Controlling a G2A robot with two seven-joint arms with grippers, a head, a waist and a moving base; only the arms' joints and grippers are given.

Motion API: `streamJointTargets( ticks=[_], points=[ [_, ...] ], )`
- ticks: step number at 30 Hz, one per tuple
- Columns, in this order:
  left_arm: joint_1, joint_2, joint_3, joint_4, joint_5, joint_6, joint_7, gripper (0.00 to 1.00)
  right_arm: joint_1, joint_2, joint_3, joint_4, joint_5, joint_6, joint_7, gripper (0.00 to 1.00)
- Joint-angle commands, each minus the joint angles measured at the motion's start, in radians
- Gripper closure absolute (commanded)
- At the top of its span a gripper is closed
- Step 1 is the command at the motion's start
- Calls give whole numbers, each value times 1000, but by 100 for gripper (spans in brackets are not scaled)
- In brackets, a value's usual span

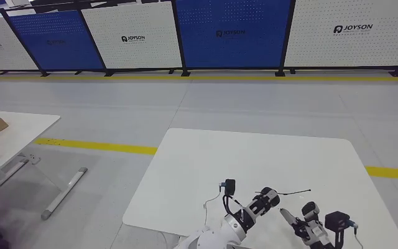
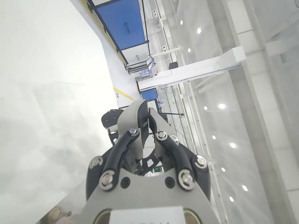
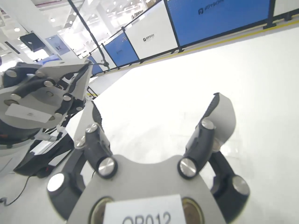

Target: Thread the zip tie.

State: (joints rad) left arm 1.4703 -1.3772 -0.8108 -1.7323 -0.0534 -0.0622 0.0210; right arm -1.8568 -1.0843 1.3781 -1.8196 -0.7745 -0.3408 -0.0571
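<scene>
Zip tie point(image 1: 295, 192): held over surface point(image 1: 249, 155), one end clamped in jaws of left gripper point(image 2: 147, 117). Right gripper point(image 3: 155, 102): jaws apart, nearby. Hazard: the thin free length may flex or swivel when grabbed, spoiling the threading.

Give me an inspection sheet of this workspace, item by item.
Surface: white table, rounded corners.
Job's things: black zip tie, held at one end, the rest jutting out over the table.
Clutter: nothing seen.
Hands: left hand shut on the zip tie; right hand open, holding nothing, close beside it.
Cables: thin cable looping by the left arm's wrist camera.
Surroundings: blue and white panels as a fence; yellow floor line; second table off to one side.
</scene>
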Motion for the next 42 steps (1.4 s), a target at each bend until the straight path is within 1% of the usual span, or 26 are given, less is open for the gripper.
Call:
streamJointTargets(
  ticks=[1,3,11,12,14,16,18,20,22,28,31,32,33,34,35,37,38,40,42],
  points=[
    [-4,-1,4,1,-16,10,-14,100,21,2,-2,0,11,1,66,0],
    [-9,-2,3,1,-17,18,-15,100,30,2,-2,0,5,1,76,0],
    [-9,-2,3,1,-17,18,-15,100,30,2,-2,0,5,1,76,0],
    [-9,-2,3,1,-17,18,-15,100,31,2,-2,1,5,4,75,0],
    [-8,-2,4,2,-20,13,-12,100,33,-2,-2,3,14,35,45,0],
    [-9,-3,6,3,-25,4,-7,100,34,-6,-2,8,33,48,8,0],
    [-9,-4,8,6,-26,-4,-2,100,35,-8,-2,14,44,53,-5,0],
    [-10,-5,11,10,-24,-3,-1,100,38,-9,-3,20,55,51,22,0],
    [-11,-5,14,12,-22,2,1,100,45,-8,-2,17,58,65,65,0],
    [-11,-5,14,12,-22,2,1,100,45,-8,-2,17,58,65,65,0],
    [-11,-5,14,14,-22,2,0,100,51,-11,-4,21,57,79,50,0],
    [-11,-6,15,15,-24,1,0,100,50,-12,-6,20,52,86,38,62],
    [-12,-6,15,17,-26,0,0,100,48,-14,-9,19,50,92,24,86],
    [-13,-6,15,19,-27,-1,1,100,48,-15,-11,19,49,94,19,91],
    [-14,-7,15,20,-28,-1,1,100,48,-16,-12,18,47,95,17,87],
    [-15,-7,16,22,-28,0,3,100,47,-16,-15,14,35,91,24,74],
    [-15,-7,16,23,-28,1,4,100,48,-16,-17,12,30,85,33,70],
    [-16,-8,17,24,-26,4,9,100,49,-16,-18,9,27,71,49,65],
    [-17,-8,18,25,-25,5,10,100,49,-16,-17,7,27,64,52,64]
  ],
)
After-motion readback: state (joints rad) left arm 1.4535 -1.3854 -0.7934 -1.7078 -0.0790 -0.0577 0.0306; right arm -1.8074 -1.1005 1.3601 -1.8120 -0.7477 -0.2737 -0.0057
